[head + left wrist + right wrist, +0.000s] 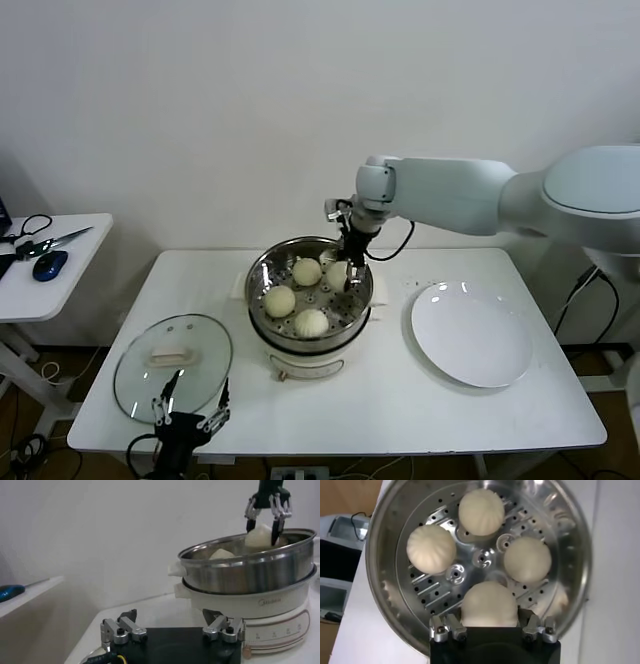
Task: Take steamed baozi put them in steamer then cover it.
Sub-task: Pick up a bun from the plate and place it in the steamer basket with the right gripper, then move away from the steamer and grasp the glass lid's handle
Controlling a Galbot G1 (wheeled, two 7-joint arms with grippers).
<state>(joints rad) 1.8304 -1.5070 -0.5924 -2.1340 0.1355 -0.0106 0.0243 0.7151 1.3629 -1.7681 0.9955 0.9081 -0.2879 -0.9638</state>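
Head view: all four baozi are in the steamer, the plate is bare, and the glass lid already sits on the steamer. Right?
Not quite. The glass lid lies flat on the table left of the steamer, which is uncovered, as the head view shows. Four baozi are inside, the right gripper around one, and the plate is bare.

Four cream baozi [431, 548] inside steel steamer [262, 275]

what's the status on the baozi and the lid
Right gripper around fourth baozi inside steamer, three others already in. Left gripper open, idle at table's near edge. Glass lid off, on table. Nothing blocking.
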